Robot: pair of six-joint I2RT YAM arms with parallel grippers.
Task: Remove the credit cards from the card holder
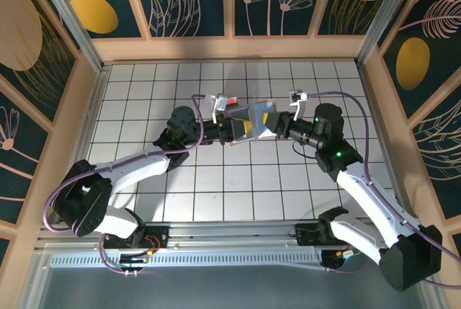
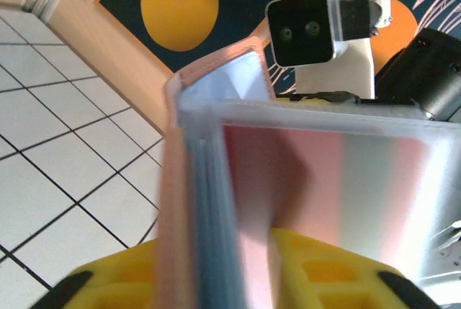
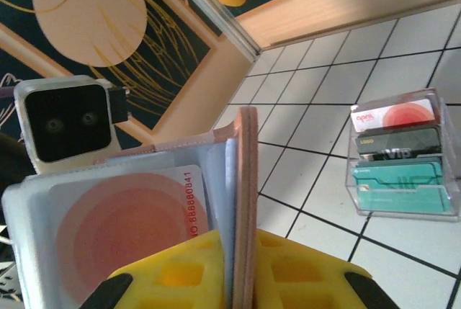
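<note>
Card holder (image 1: 252, 123) aloft between your grippers: right gripper (image 3: 241, 251) clamped on flap; left gripper (image 2: 216, 266) astride spine, blurred, grip unclear. Red-circle card (image 3: 122, 222) in pocket; extraction left.

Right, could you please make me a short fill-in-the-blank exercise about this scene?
The card holder is held up between the two ___.
The card in its pocket shows a large pink ___.
The black card in the clear box reads ___.
Missing: arms; circle; VIP.
</note>
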